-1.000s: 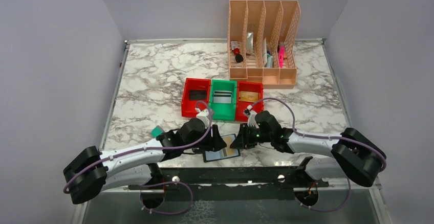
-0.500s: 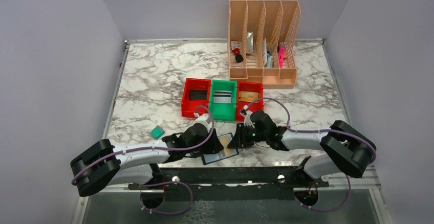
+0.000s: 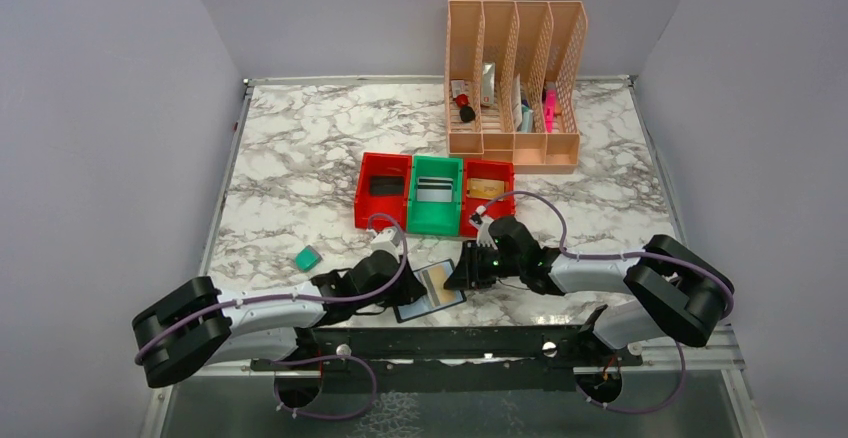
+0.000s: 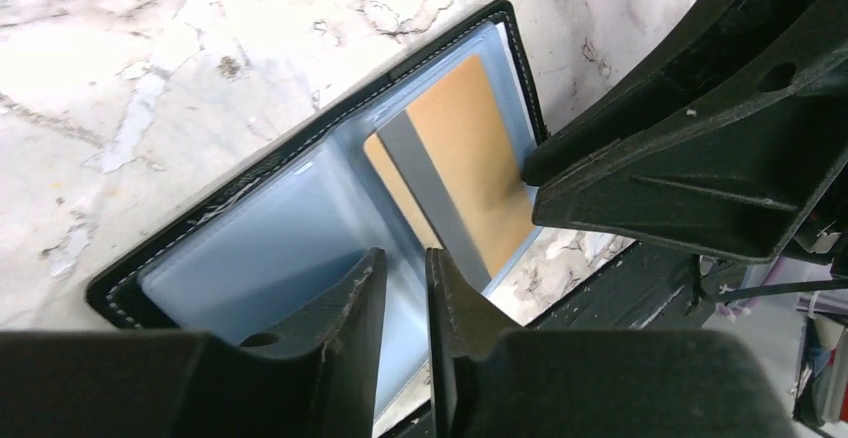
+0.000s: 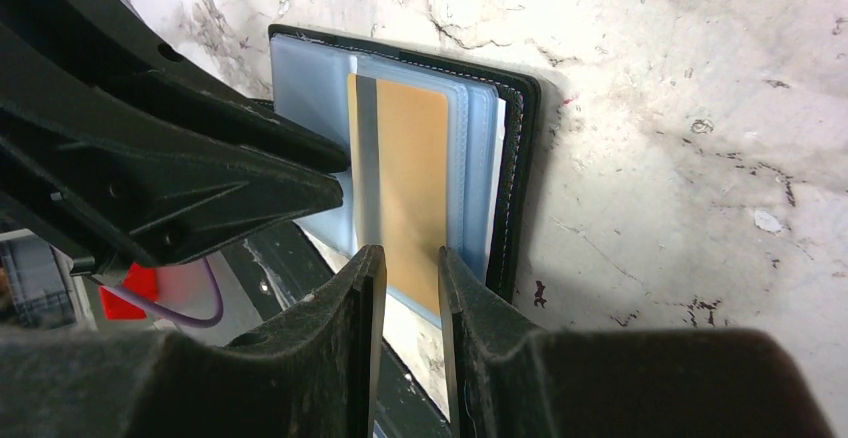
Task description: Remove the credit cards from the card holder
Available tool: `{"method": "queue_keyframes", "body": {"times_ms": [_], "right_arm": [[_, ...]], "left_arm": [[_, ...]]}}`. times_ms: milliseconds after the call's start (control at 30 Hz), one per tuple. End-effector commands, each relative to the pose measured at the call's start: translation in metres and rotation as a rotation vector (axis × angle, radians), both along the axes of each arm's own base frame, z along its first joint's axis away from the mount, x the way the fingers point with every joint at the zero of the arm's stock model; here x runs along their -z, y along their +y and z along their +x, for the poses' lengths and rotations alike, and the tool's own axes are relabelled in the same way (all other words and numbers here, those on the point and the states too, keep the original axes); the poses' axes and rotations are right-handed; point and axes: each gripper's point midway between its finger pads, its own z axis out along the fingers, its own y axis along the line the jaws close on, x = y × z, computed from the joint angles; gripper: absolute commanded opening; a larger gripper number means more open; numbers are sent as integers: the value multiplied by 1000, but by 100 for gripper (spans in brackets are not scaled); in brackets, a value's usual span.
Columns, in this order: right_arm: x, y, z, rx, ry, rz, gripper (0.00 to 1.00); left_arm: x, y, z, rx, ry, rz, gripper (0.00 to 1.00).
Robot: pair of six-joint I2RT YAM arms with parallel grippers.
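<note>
1. Teal block lies on the marble table, leftmost of the things up front.
2. The left gripper hovers over the blue-grey inside of the card holder, jaws nearly together; whether they pinch anything I cannot tell.
3. The card holder lies open at the table's near edge, between the two arms' tips, with a gold card bearing a grey stripe in its right half.
4. The right gripper sits at that card's near end, jaws a slit apart; a grasp cannot be told.
</note>
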Motion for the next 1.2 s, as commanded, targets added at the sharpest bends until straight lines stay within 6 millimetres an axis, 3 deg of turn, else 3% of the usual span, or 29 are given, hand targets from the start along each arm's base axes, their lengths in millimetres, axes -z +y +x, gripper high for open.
{"method": "queue_keyframes", "body": {"times_ms": [0, 400, 800, 1000, 1167], "right_arm": [[26, -16, -6, 35, 32, -90, 32], [22, -12, -9, 20, 44, -59, 32], [24, -9, -12, 0, 59, -50, 32], [25, -11, -11, 7, 56, -65, 32], [29, -22, -3, 64, 31, -129, 32]], "left_arm": [[3, 11, 6, -114, -12, -53, 25], [3, 6, 2, -106, 12, -93, 25], [18, -9, -3, -62, 38, -63, 23], [25, -12, -4, -48, 45, -34, 9], [22, -9, -5, -46, 33, -43, 4]]}}
